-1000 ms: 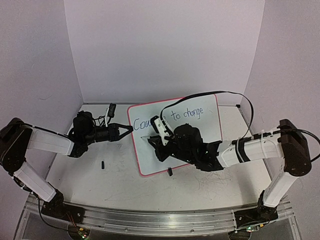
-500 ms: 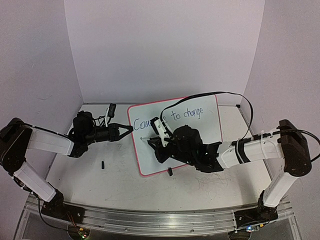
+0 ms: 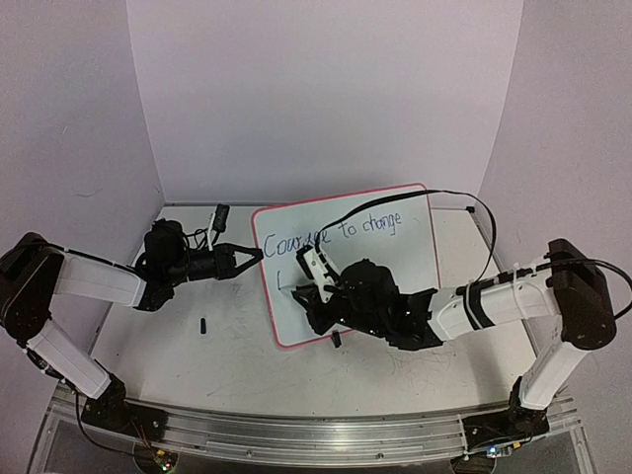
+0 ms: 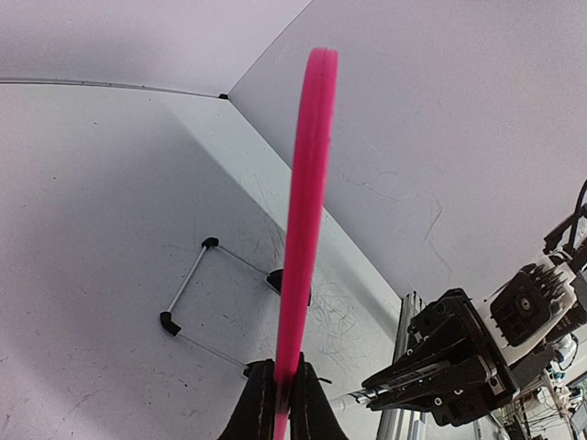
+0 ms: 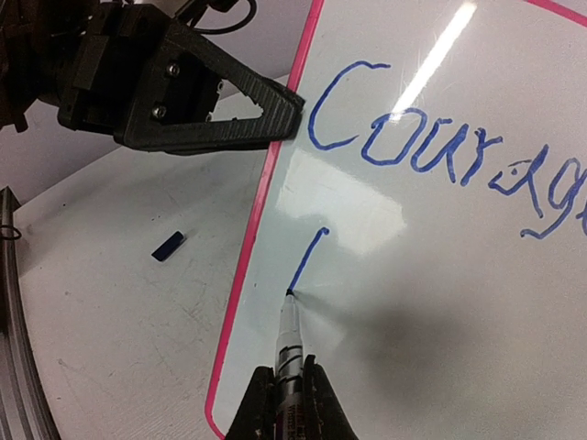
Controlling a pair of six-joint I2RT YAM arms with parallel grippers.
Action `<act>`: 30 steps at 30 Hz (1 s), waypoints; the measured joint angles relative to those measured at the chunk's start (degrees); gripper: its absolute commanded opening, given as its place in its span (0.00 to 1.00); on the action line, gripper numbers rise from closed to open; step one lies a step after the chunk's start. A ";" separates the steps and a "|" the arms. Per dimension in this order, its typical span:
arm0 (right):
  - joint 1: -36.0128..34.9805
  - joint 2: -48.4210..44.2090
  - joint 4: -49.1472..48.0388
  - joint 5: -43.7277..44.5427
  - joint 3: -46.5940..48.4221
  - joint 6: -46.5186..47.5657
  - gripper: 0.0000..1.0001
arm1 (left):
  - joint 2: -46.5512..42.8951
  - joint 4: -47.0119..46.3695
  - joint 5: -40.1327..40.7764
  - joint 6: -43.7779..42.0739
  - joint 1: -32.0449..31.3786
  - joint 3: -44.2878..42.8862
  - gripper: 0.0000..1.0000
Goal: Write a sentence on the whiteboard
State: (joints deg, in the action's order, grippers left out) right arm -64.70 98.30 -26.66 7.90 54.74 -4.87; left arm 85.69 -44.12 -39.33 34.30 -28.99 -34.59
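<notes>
The whiteboard (image 3: 415,257) stands tilted at mid-table, white with a pink rim. My left gripper (image 3: 255,255) is shut on its left edge; in the left wrist view the rim (image 4: 307,229) runs edge-on up from the closed fingers (image 4: 282,394). The sentence (image 3: 370,225) reads "Courage to change" in blue along the top. My right gripper (image 5: 289,394) is shut on a marker (image 5: 289,344), whose tip touches the board at the lower end of a short blue stroke (image 5: 307,261) below "Courage" (image 5: 431,156). In the top view the right gripper (image 3: 311,294) covers the board's lower left.
A small dark cap (image 3: 202,325) lies on the scuffed tabletop left of the board. A black clip foot (image 3: 336,339) sits at the board's near edge. A thin wire stand (image 4: 188,284) lies behind the board. A black object (image 3: 221,213) rests at the back wall.
My right gripper has moved toward the near side with the marker, drawing a short stroke under "Courage" and uncovering more of that word. The left gripper and board have stayed put.
</notes>
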 measured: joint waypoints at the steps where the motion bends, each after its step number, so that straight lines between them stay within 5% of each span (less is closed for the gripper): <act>1: -0.10 0.00 0.04 0.01 -0.18 -0.12 0.00 | 0.00 0.00 0.00 0.00 0.00 0.00 0.00; 30: -0.34 -1.66 -4.10 -0.31 0.04 -0.72 0.00 | -0.02 -0.46 -0.17 0.11 -0.28 0.00 0.00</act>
State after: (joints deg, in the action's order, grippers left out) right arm -65.04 96.64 -30.76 7.60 54.78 -5.58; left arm 85.67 -44.58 -39.51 34.41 -29.28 -34.59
